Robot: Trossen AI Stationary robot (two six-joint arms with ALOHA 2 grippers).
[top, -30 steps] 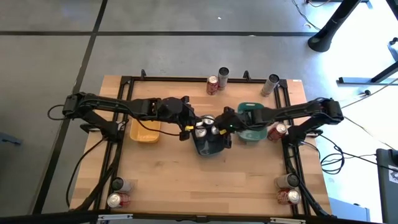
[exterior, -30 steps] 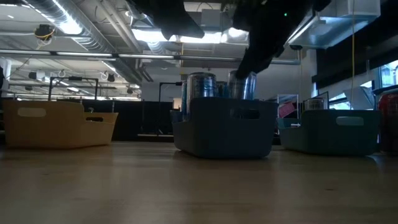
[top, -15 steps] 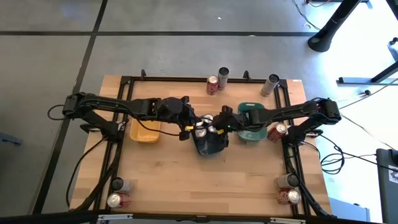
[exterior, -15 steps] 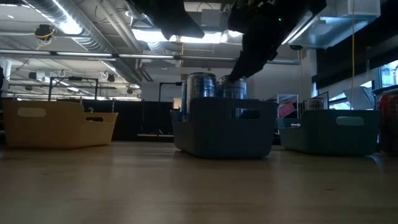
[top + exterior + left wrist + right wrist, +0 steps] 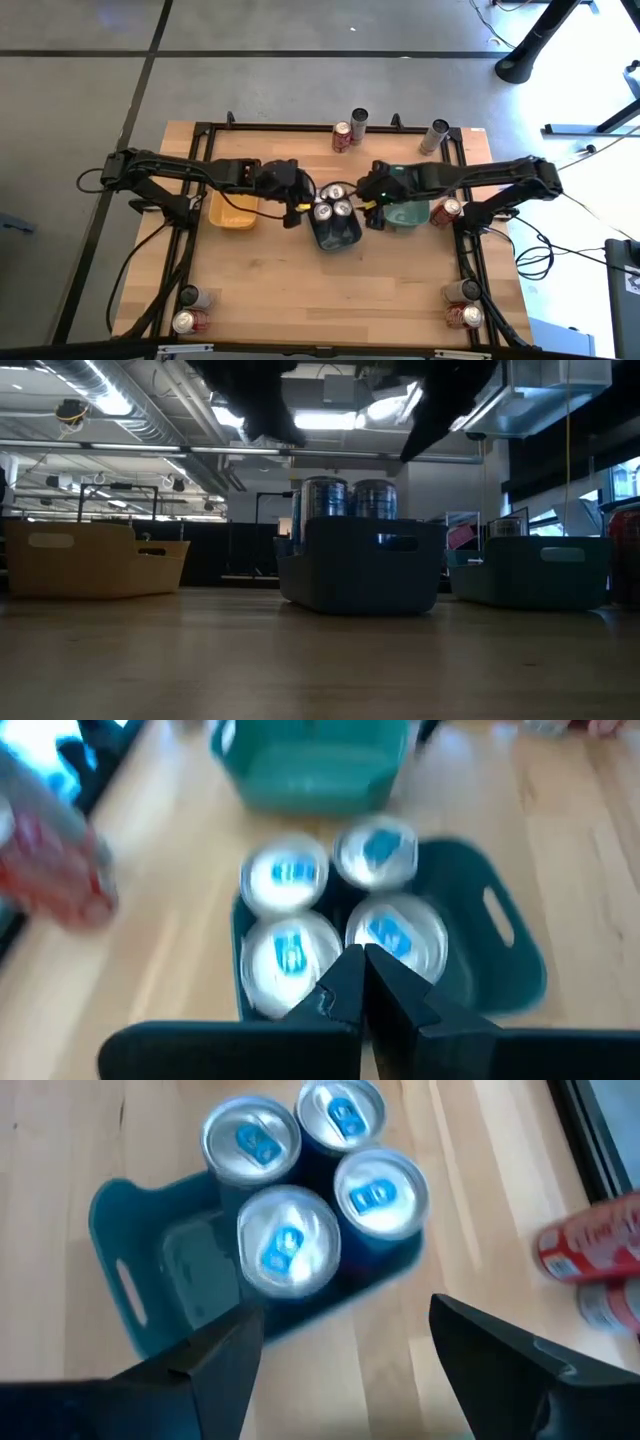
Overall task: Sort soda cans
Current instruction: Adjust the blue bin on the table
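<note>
Several silver-topped soda cans [image 5: 333, 209] stand upright in the far half of the grey-blue tray [image 5: 338, 238] at the table's middle; the low view shows two of these cans [image 5: 375, 498] above the tray wall [image 5: 360, 565]. My left gripper [image 5: 295, 207] hovers shut just left of the tray, above the cans [image 5: 290, 875] in its wrist view. My right gripper [image 5: 372, 207] hangs open and empty just right of the tray, its fingers [image 5: 225, 1350] spread wide over the cans [image 5: 287, 1240].
A yellow tray [image 5: 232, 208] sits left of the grey-blue one and a teal tray [image 5: 405, 203] right of it. Loose cans stand at the far edge [image 5: 343, 137], beside the teal tray [image 5: 447, 209], and at both near corners [image 5: 185, 320] [image 5: 462, 315].
My right gripper lowered a can into the grey-blue tray beside the others, let go of it, then rose and drew back toward the table's right. That can now stands upright in the tray. My left gripper pulled back slightly toward the left.
</note>
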